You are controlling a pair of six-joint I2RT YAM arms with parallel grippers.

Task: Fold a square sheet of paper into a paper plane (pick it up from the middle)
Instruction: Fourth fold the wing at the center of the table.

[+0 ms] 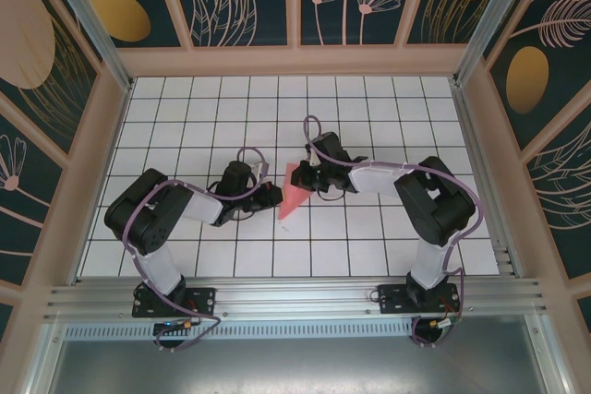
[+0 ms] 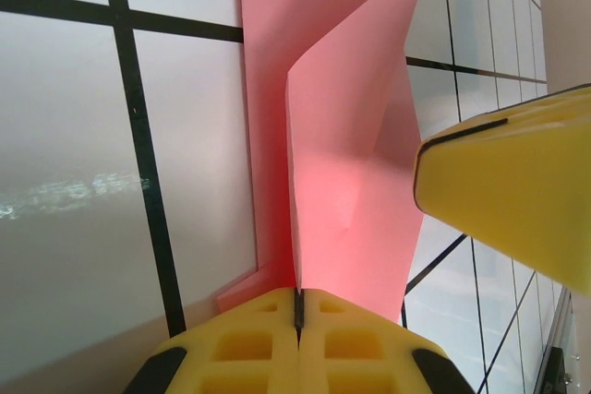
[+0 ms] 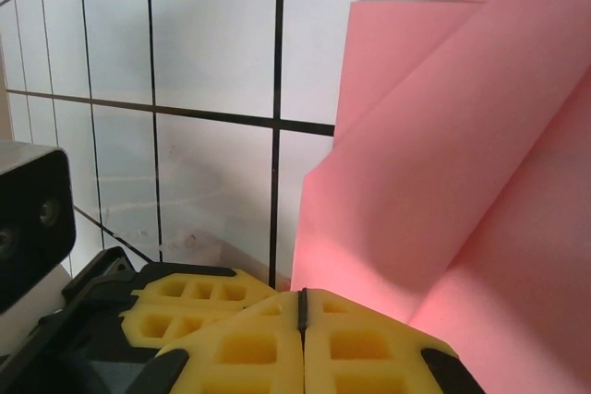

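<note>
1. The paper (image 1: 292, 193), folded to a narrow pink wedge, lies mid-table between the two arms, with its point toward the near edge.
2. The left gripper (image 2: 298, 306) has its fingers pressed together. A raised crease runs straight into their seam, so it seems to pinch the fold, probably to pin the layers in line.
3. The right gripper (image 3: 302, 306) is likewise pressed shut, with the paper's lower edge meeting its seam. It looks to grip a lifted flap from the opposite side, likely to carry that flap over.
4. The flaps stand up off the table (image 1: 369, 126) rather than lying flat, so the creases look loose.
5. Crowding is the main obstacle. A right finger (image 2: 503, 191) hangs just beside the paper, and the left wrist camera (image 3: 28, 219) sits near the right fingers.
</note>
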